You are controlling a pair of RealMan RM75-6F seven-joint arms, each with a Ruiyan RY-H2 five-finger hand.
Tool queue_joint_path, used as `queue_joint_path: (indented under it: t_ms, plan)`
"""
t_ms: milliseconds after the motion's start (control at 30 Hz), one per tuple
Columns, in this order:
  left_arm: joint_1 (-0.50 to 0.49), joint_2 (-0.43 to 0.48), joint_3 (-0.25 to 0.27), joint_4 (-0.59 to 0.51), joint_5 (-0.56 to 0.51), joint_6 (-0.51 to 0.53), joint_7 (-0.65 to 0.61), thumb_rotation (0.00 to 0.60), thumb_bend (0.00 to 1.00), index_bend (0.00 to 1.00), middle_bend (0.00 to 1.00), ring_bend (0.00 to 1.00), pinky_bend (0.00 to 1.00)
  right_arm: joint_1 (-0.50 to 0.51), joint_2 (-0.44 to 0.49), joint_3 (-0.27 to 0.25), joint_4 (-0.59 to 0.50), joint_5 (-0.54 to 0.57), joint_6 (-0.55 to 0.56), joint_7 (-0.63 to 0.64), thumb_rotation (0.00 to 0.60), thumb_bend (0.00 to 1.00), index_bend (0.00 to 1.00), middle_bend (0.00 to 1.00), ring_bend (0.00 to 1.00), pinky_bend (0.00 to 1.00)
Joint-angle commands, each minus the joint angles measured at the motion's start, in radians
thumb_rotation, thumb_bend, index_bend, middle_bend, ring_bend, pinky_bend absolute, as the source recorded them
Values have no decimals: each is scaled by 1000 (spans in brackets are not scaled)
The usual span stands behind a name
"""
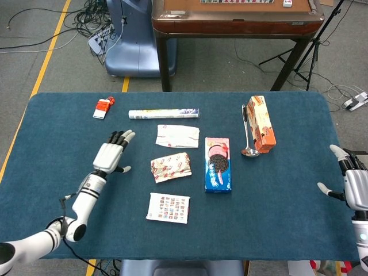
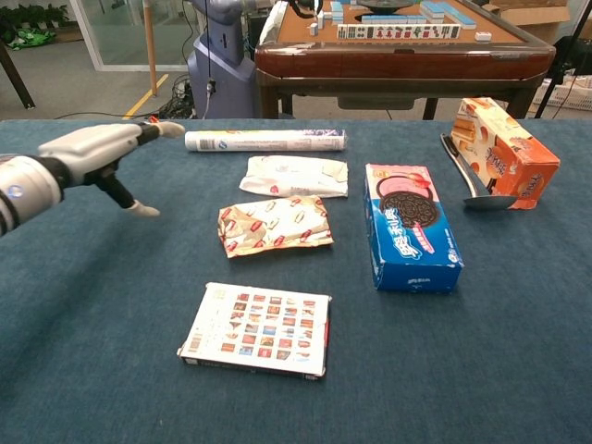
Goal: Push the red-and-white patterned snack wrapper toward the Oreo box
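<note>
Red-and-white wrapper (image 1: 171, 167) slightly askew on the table (image 1: 287, 195), near the Oreo box (image 1: 218, 164) but not touching (a narrow gap), left hand (image 1: 110, 156) apart to its left, fingers straight, holding nothing, right hand (image 1: 353, 187) at the table's right edge, fingers spread, empty

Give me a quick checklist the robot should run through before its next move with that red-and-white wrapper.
1. Left hand free of the wrapper: ok, it is apart from it, fingers spread, holding nothing.
2. Red-and-white snack wrapper lies beside the Oreo box: ok, though a small gap shows between them.
3. Wrapper squared up with the box: not ok, it lies slightly tilted.
4. Way between wrapper and box clear: ok, only bare table shows there.
5. White packet undisturbed: ok, it lies just behind the wrapper, apart.
6. Right hand out of the way: ok, at the table's far right edge.
</note>
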State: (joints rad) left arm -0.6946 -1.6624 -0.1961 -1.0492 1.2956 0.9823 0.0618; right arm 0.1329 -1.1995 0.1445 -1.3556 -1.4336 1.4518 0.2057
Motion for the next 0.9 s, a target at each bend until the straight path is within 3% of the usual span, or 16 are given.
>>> queue_joint_path:
  t_ms: [33,133,233,433,633,900]
  plan:
    - [102,138,67,-136,-26,48,93,600,0,0,0,0,0,1,-2,0,0,1,0,-8,600,54,118,180,114,316]
    - [164,227,117,-253,-34,90,185,600,0,0,0,0,0,2,-12,4,3,10,0,-32,600,56,118,189,120,357]
    - [226,296,163,-349,-16,166,255,600,0,0,0,0,0,3,-21,4,5,16,3,-89,600,72,118,211,148,471]
    - [334,400,223,-489,17,305,338,600,0,0,0,0,0,7,-24,-3,-8,19,-11,-115,600,54,130,219,159,498]
    - [425,432,266,-516,48,400,332,600,0,0,0,0,0,7,-16,-7,-15,19,-19,-119,600,47,177,219,159,498]
    - [516,429,296,-452,85,474,288,600,0,1,0,0,0,6,-9,-6,-27,23,-16,-143,600,46,221,230,159,498]
